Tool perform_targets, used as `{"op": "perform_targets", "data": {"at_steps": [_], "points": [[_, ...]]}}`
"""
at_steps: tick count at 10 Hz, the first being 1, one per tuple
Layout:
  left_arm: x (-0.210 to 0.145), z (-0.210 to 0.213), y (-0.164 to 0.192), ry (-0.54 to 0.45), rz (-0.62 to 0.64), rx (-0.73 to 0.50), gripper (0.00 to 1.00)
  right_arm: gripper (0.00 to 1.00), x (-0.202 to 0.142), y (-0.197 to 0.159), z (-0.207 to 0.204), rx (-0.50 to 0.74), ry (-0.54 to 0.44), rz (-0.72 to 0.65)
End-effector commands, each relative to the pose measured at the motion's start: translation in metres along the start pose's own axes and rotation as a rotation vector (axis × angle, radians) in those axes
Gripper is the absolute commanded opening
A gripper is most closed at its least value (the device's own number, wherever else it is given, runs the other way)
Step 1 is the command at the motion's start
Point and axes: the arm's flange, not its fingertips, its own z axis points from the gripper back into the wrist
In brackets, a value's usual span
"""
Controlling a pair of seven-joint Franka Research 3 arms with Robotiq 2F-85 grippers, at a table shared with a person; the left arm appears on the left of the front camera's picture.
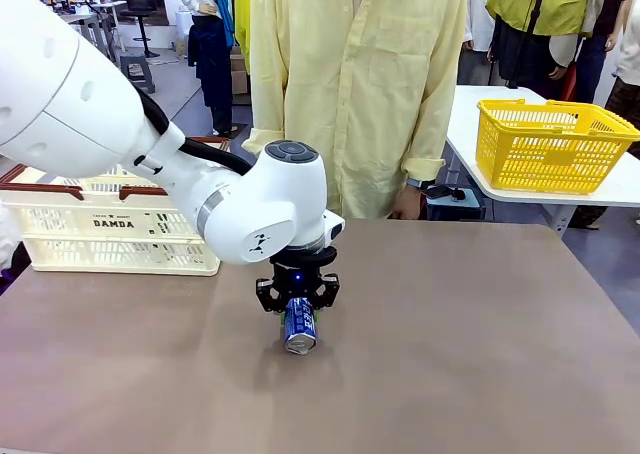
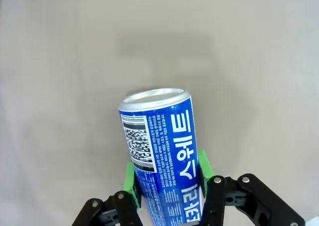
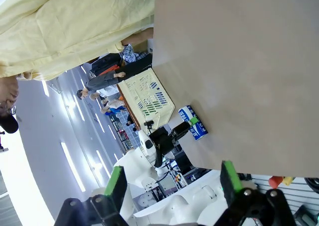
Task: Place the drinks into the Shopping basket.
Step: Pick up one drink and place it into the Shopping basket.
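One slim blue-and-white metal can point(image 2: 162, 156) sits between our left gripper's point(image 2: 167, 178) green pads point(image 2: 130, 181), squeezed at its middle. We think it is light, smooth and slippery. Our right gripper point(image 3: 172, 183) hangs open.

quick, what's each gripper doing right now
Left gripper: fingers closed on the blue-and-white can, green pads on both its sides.
Right gripper: open, nothing between its fingers.

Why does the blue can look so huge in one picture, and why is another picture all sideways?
In the left wrist view the camera sits right behind the left hand, so the blue-and-white can looks huge and sharp, its top glinting. The right wrist view is rolled, so the table stands on edge. In the front view the can looks small, over a soft shadow.
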Motion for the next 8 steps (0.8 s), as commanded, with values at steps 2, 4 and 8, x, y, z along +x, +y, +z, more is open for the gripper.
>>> {"op": "perform_targets", "data": {"at_steps": [2, 4, 8], "points": [[0.005, 0.069, 0.015, -0.013, -0.067, -0.061, 0.0, 1.0, -0.004, 0.003, 0.004, -0.013, 0.011, -0.016], [0.034, 0.164, 0.047, -0.063, -0.14, -0.106, 0.0, 1.0, -0.004, 0.003, 0.004, -0.013, 0.011, -0.016], [0.161, 0.32, 0.174, -0.105, -0.256, -0.226, 0.0, 1.0, -0.004, 0.003, 0.004, -0.013, 0.011, -0.016]]}}
